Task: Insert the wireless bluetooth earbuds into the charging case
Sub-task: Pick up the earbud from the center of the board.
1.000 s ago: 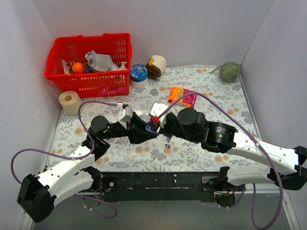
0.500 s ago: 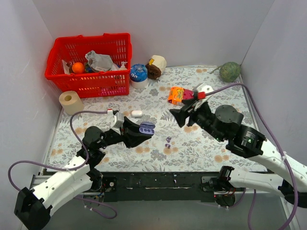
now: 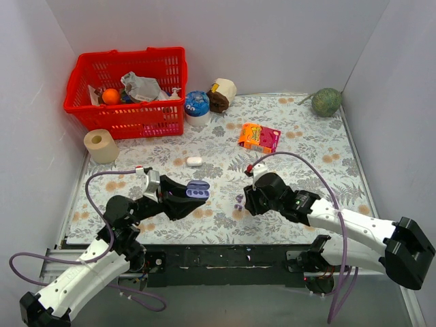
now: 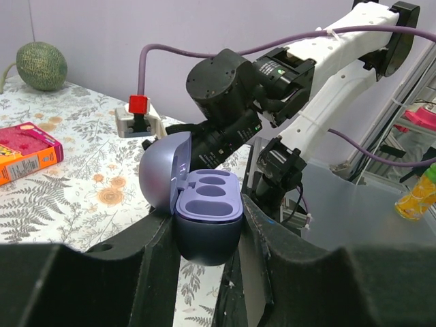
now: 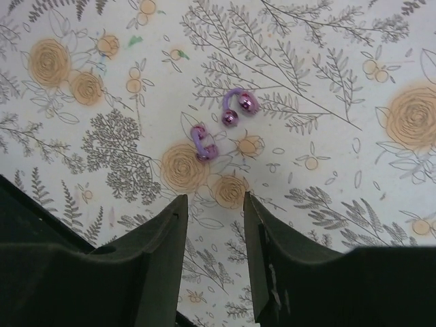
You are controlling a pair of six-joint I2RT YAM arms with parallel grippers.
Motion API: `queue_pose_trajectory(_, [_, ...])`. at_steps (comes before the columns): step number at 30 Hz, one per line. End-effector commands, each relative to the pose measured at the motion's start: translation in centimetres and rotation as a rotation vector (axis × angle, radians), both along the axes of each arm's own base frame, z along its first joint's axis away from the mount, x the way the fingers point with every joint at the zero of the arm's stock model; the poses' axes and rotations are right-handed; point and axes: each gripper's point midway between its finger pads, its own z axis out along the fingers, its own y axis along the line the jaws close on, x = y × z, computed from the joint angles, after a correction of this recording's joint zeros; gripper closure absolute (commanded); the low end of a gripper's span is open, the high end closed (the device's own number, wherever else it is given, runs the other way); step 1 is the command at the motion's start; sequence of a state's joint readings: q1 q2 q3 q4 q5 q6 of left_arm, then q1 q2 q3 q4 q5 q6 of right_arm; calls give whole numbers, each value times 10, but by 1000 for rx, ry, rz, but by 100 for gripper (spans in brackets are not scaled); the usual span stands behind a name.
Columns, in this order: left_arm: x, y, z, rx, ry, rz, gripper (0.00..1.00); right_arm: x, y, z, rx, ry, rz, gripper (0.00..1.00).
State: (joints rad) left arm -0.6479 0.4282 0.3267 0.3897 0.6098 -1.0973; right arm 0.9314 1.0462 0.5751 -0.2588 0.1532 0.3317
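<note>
The purple case (image 4: 208, 221) was clamped between the left jaws and held off the counter (image 3: 306, 143), with its lid swung back and its four wells exposed. The right jaws were set partly open, with nothing gripped between them, and were pointed down at the counter. The two purple earbuds (image 5: 203, 144) were laid near each other on the counter, just beyond the right fingertips and apart from the case. A small white object (image 3: 195, 161), possibly a second case, was located farther back on the counter.
</note>
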Motion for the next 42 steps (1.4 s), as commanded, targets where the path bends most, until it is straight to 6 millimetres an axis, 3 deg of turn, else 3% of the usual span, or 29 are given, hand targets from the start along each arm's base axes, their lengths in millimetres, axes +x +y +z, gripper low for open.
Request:
queue_pose_trajectory(1, [1,2,-10,16,43,10,100,9,37,14,124,0,42,53])
queue_pose_trajectory(9, [-1,3,-10,15,40,12,100,16,53,5,93,-1,106,50])
queue_pose_trajectory(22, [-1,3,-11,20,44,9,100,32,55,-10,-17,-26,144,55])
queue_pose_trajectory(42, [0,1,-14,28,53,5,100,33,55,-25,-56,-6,181,65])
